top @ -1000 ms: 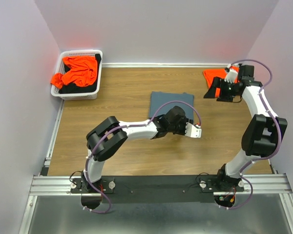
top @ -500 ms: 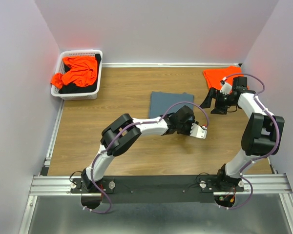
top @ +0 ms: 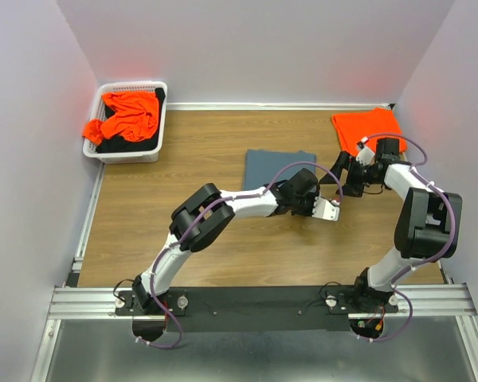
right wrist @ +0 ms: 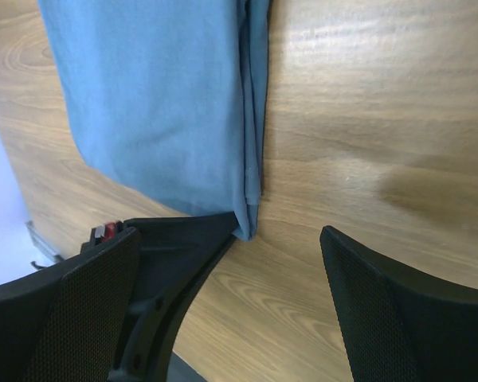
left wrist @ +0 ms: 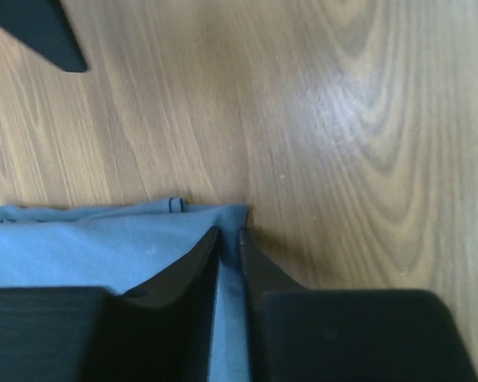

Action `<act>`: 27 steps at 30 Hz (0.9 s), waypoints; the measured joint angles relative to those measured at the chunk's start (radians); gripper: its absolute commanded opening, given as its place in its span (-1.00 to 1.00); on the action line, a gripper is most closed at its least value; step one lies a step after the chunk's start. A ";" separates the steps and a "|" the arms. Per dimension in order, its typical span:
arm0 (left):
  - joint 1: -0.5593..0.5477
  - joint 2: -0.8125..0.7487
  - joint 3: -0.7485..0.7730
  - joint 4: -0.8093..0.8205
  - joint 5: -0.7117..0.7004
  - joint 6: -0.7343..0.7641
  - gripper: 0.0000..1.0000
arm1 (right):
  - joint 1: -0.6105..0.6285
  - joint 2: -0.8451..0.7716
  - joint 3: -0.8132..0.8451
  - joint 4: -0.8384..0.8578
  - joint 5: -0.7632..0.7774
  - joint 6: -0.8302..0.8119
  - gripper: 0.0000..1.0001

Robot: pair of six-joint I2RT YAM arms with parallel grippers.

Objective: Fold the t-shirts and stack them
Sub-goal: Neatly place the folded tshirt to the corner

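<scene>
A folded slate blue-grey t-shirt [top: 277, 167] lies flat mid-table. My left gripper [left wrist: 229, 232] sits at its near right corner, fingers nearly together with blue cloth [left wrist: 143, 247] pinched between them. From above, the left gripper [top: 307, 193] covers that corner. My right gripper [top: 344, 177] hovers just right of the shirt, wide open and holding nothing. In its wrist view the right gripper [right wrist: 229, 239] faces the shirt's folded edge [right wrist: 251, 119]. A flat orange t-shirt [top: 365, 127] lies at the back right. More orange t-shirts [top: 129, 115] are bunched in the basket.
The white slotted basket [top: 103, 153] stands at the back left corner, with dark cloth under the orange. Walls close the table at the left, back and right. Bare wood [top: 183, 231] stretches between the basket and the arms' bases.
My left gripper slid a little right along the shirt's near corner and closed on it. My right arm left the orange shirt and came down-left toward the blue-grey one.
</scene>
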 measured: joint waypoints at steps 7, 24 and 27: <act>0.011 0.000 0.000 -0.006 0.023 -0.020 -1.00 | 0.000 -0.001 -0.101 0.144 -0.039 0.122 1.00; 0.048 -0.047 0.029 -0.021 0.140 -0.155 -1.00 | 0.021 0.008 -0.417 0.801 -0.073 0.594 0.96; 0.055 -0.057 0.030 -0.020 0.153 -0.172 -1.00 | 0.045 0.029 -0.422 0.858 -0.072 0.637 0.89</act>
